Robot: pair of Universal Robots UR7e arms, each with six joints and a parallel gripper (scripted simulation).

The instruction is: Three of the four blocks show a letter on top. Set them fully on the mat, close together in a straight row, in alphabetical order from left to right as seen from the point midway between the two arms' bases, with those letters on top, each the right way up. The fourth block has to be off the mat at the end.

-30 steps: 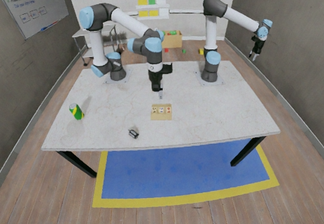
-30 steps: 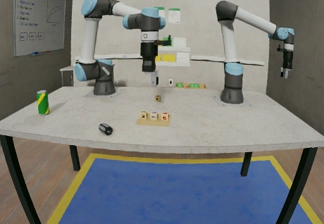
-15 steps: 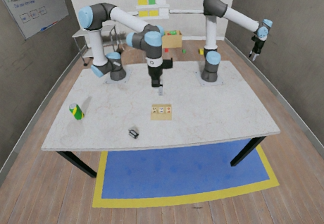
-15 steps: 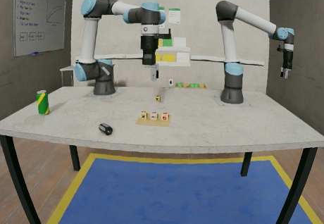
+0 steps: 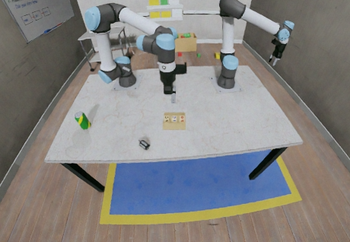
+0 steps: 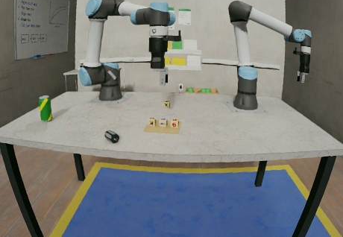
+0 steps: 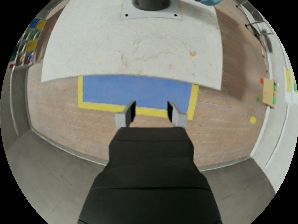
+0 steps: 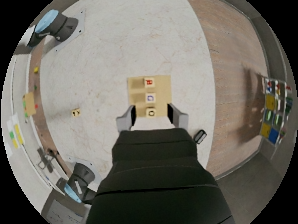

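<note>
Three cream blocks stand in a close row on the tan mat (image 5: 174, 127) (image 6: 162, 130) (image 8: 166, 90). Seen from the bases, a red B block (image 5: 182, 119) (image 6: 174, 123) (image 8: 149, 82) is left, a blue G block (image 5: 174, 119) (image 6: 162, 122) (image 8: 150, 98) middle, and a block with a dark round letter, probably Q (image 5: 166, 119) (image 6: 151, 121) (image 8: 151, 112), right. Their exact turn is too small to tell. The fourth block (image 6: 167, 104) (image 8: 76, 113) lies off the mat, towards the bases. My right gripper (image 5: 173, 97) (image 6: 163, 79) (image 8: 151, 110) is open and empty above the table. My left gripper (image 5: 273, 61) (image 7: 151, 107) is open, beyond the table's side.
A black mouse-like object (image 5: 144, 144) (image 6: 112, 136) (image 8: 200, 136) lies near the table's front edge. A green and yellow can (image 5: 82, 120) (image 6: 45, 108) stands on the right arm's side of the table (image 5: 236, 127), well away from the mat.
</note>
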